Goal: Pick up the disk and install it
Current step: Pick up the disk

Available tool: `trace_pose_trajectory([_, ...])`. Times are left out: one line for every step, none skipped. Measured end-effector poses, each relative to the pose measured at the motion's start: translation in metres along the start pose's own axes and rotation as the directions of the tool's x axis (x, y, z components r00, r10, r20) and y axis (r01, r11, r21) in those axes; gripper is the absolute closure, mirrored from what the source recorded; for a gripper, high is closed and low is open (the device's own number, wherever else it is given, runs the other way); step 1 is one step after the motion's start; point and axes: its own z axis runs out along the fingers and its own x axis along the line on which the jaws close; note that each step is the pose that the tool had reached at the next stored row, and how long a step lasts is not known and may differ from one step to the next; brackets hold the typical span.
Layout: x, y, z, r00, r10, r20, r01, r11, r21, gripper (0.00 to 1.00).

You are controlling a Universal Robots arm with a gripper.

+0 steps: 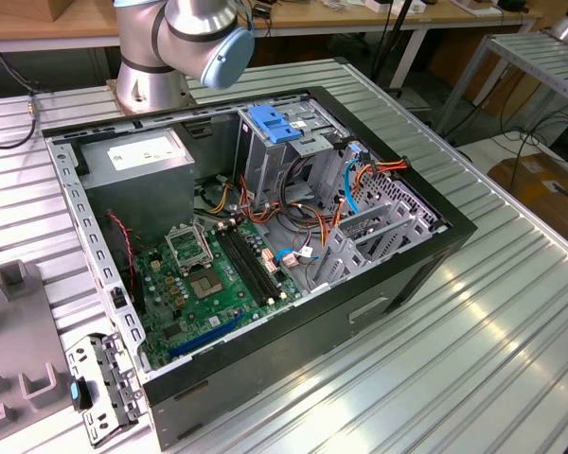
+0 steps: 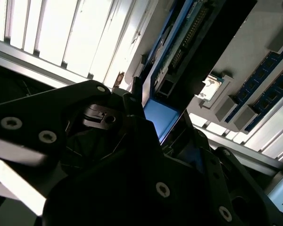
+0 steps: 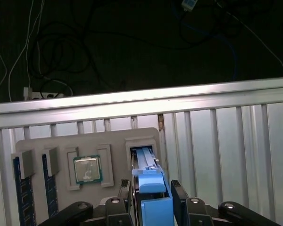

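Observation:
In the first wrist view the disk (image 3: 152,188), a dark body in bright blue rails, stands on edge in a slot of the grey parts tray (image 3: 61,141). My gripper (image 3: 153,203) sits over its upper end. One dark finger presses against each side, so it is shut on the disk. The disk's lower end still rests in the slot. In the second wrist view the disk's blue face (image 2: 161,117) and its circuit-board edge show past the black gripper body. The open computer case (image 1: 265,236) lies on the table in the exterior view.
The tray also holds a processor chip (image 3: 87,169) and upright memory modules (image 3: 18,188). Beyond it is the ribbed table's edge rail (image 3: 141,101), then dark floor with cables. In the case are a tall grey cage with a blue latch plate (image 1: 276,125), the motherboard (image 1: 218,274) and orange cables.

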Motion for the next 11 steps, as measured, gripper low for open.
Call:
trace_pose_trajectory([0.0000, 0.0004, 0.0001, 1.0000, -0.004, 0.0000, 0.004, 1.0000, 0.0000, 0.53])
trace_pose_trajectory([0.0000, 0.0007, 0.0003, 1.0000, -0.008, 0.0001, 0.008, 1.0000, 0.0000, 0.53])
trace_pose_trajectory([0.0000, 0.0007, 0.0004, 1.0000, -0.008, 0.0000, 0.008, 1.0000, -0.0001, 0.53])
trace_pose_trajectory([0.0000, 0.0007, 0.0004, 1.0000, -0.008, 0.0000, 0.008, 1.0000, -0.0001, 0.53])
trace_pose_trajectory([0.0001, 0.0007, 0.0005, 1.0000, -0.009, 0.0001, 0.009, 1.0000, -0.0001, 0.53])
trace_pose_trajectory([0.0000, 0.0008, 0.0005, 1.0000, -0.008, 0.0001, 0.008, 1.0000, 0.0000, 0.53])
trace_pose_trajectory([0.0001, 0.0008, 0.0006, 1.0000, -0.008, 0.0001, 0.008, 1.0000, 0.0000, 0.53])
trace_pose_trajectory([0.0001, 0.0008, 0.0006, 1.0000, -0.008, 0.0000, 0.008, 1.0000, -0.0001, 0.53])
trace_pose_trajectory([0.0001, 0.0008, 0.0007, 1.0000, -0.008, 0.0000, 0.008, 1.0000, -0.0001, 0.53])
trace_pose_trajectory([0.0001, 0.0008, 0.0008, 1.0000, -0.008, 0.0000, 0.008, 1.0000, -0.0001, 0.53])
trace_pose_trajectory([0.0000, 0.0008, 0.0010, 1.0000, -0.008, 0.0001, 0.008, 1.0000, -0.0001, 0.53])
